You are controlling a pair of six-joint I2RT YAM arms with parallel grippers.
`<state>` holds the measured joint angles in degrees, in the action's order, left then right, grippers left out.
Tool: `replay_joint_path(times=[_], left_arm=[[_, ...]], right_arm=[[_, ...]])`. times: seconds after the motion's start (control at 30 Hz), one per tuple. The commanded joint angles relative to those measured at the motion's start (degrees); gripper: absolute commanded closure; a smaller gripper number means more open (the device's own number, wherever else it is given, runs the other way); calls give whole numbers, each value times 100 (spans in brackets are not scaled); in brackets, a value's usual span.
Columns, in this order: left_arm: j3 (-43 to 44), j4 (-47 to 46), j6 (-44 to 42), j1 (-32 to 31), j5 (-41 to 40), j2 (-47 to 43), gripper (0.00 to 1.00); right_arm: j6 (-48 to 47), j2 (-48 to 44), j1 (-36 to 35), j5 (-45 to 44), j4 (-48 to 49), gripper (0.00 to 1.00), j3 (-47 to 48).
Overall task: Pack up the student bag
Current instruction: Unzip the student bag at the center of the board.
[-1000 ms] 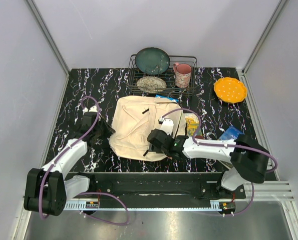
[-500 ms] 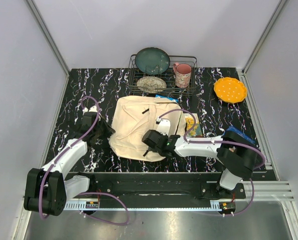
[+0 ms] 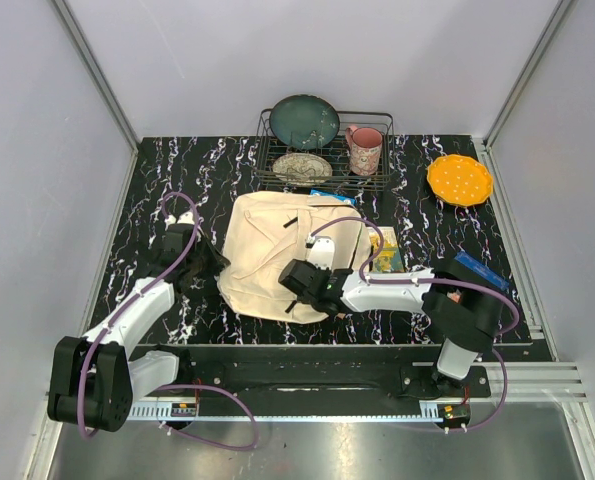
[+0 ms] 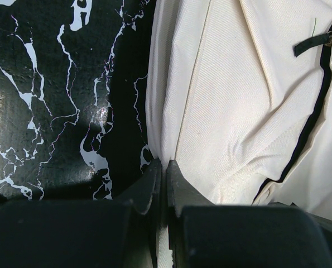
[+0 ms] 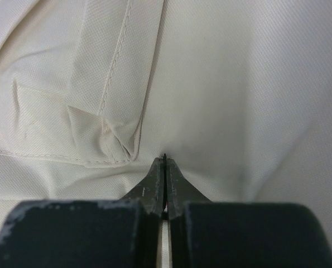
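The black marbled desk (image 3: 147,170) carries the cream student bag (image 3: 262,250), lying flat at its middle. The left claw (image 4: 164,167) is closed, pinching the bag's left edge. The right claw (image 5: 164,163) is closed too, nipping canvas near its front.

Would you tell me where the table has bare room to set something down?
The widest bare patch is the back-left corner, between the dish rack, the left wall and the student bag. A narrower gap lies between the rack and the orange plate. Right of the bag it is crowded: yellow packet, blue packet and the right arm.
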<state>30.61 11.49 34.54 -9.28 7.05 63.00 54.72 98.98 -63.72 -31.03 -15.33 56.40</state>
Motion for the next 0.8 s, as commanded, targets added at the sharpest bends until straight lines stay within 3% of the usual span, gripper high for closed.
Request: replay_joint_path(times=[0.0, 0.37, 0.53, 0.77], left_arm=[[156, -322, 17, 31, -19, -86, 100], [244, 73, -62, 23, -696, -183, 100], [279, 275, -35, 40, -1266, -236, 100], [270, 328, 26, 163, -1408, -166, 100]], right_arm=[[-233, -115, -87, -246, 30, 100, 56], [-1191, -1433, -96, -966, 321, 100, -744], [-1086, -1960, -88, -1379, 206, 100, -1148], [-989, -2699, 8, -1933, -57, 100, -1509]])
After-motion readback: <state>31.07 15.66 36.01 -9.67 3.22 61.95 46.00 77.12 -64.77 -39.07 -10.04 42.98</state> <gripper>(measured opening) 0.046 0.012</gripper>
